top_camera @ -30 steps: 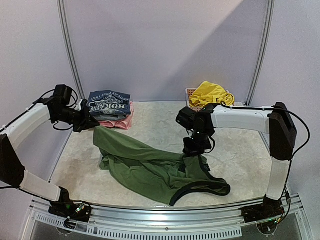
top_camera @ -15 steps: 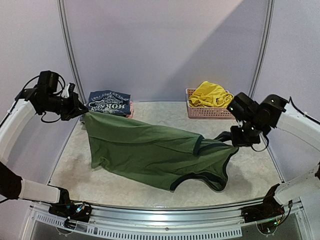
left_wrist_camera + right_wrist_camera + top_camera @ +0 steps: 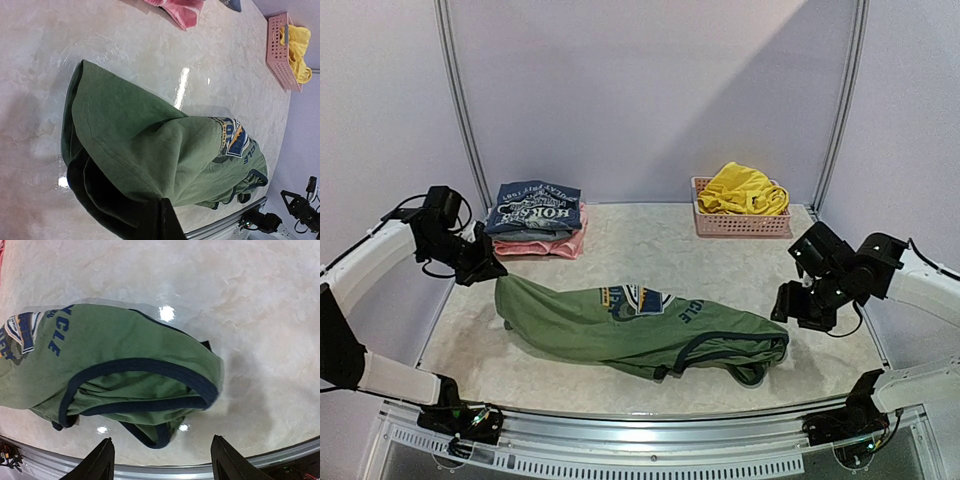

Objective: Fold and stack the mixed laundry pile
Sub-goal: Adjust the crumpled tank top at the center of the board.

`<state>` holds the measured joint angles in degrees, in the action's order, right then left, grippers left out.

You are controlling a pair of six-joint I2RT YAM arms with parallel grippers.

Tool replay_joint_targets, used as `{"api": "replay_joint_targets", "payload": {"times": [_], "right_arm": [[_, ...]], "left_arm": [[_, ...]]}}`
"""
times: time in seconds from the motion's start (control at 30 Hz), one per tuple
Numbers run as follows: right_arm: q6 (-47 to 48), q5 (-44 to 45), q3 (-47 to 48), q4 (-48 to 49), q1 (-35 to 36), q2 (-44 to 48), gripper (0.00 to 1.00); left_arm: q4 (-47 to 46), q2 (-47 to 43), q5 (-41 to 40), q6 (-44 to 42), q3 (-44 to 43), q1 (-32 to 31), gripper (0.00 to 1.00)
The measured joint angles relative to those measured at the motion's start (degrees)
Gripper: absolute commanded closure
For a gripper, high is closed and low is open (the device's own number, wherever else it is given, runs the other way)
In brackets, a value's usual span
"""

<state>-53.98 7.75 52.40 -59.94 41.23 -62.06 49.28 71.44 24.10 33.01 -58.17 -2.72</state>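
The olive-green sleeveless shirt (image 3: 640,325) lies stretched across the table's middle, with its blue-yellow logo (image 3: 635,298) facing up. My left gripper (image 3: 490,270) is shut on the shirt's left edge and holds that end slightly lifted. In the left wrist view the fabric (image 3: 145,150) bunches into the closed jaws of the left gripper (image 3: 164,220). My right gripper (image 3: 785,305) stands open just right of the shirt's dark-trimmed armhole end (image 3: 145,385). Nothing sits between the fingers of the right gripper (image 3: 162,440). Bright yellow shorts (image 3: 742,188) are heaped in the pink basket (image 3: 740,224).
A folded stack, a blue printed shirt over a pink garment (image 3: 535,215), sits at the back left behind my left gripper. The pink basket stands at the back right. The table's metal front rail (image 3: 650,440) runs close below the shirt.
My right gripper opened and let go of the shirt's right end, which dropped onto the table. The left gripper came down, still holding its edge. The shirt now lies logo up.
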Motion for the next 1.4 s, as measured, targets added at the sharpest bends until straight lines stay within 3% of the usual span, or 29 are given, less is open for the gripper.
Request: {"api": "replay_joint_targets", "payload": {"times": [0.23, 0.5, 0.67, 0.7, 0.77, 1.03, 1.2, 1.4], "right_arm": [[2.5, -3.8, 2.1, 7.3, 0.0, -7.5, 0.34], [5.2, -4.0, 9.1, 9.0, 0.0, -15.8, 0.34], [6.8, -4.1, 11.4, 9.0, 0.0, -18.9, 0.33], [7.1, -4.1, 11.9, 8.9, 0.0, -19.5, 0.33], [7.8, -4.1, 12.8, 8.9, 0.0, -20.0, 0.33], [9.0, -5.4, 13.3, 9.1, 0.0, -21.2, 0.33], [9.7, -7.1, 13.3, 9.7, 0.0, -22.7, 0.34], [11.3, -12.5, 13.3, 12.9, 0.0, -23.8, 0.36]], "left_arm": [[-0.2, 3.7, -0.2, 0.6, -6.7, -0.1, 1.00], [-0.2, 18.2, -6.9, 3.3, -26.3, -0.5, 0.99], [-0.4, 33.7, -8.8, 4.2, -30.1, -0.2, 0.64], [-0.3, 36.5, -9.2, 4.3, -30.2, -0.2, 0.49], [0.7, 39.5, -9.9, 4.0, -30.0, -0.2, 0.38], [2.9, 28.5, -13.5, -0.3, -27.6, -0.1, 0.37], [1.2, 19.1, -12.7, -1.7, -16.4, 1.3, 0.44], [-0.9, 16.2, -9.9, -1.5, -2.6, 5.0, 0.44]]}}
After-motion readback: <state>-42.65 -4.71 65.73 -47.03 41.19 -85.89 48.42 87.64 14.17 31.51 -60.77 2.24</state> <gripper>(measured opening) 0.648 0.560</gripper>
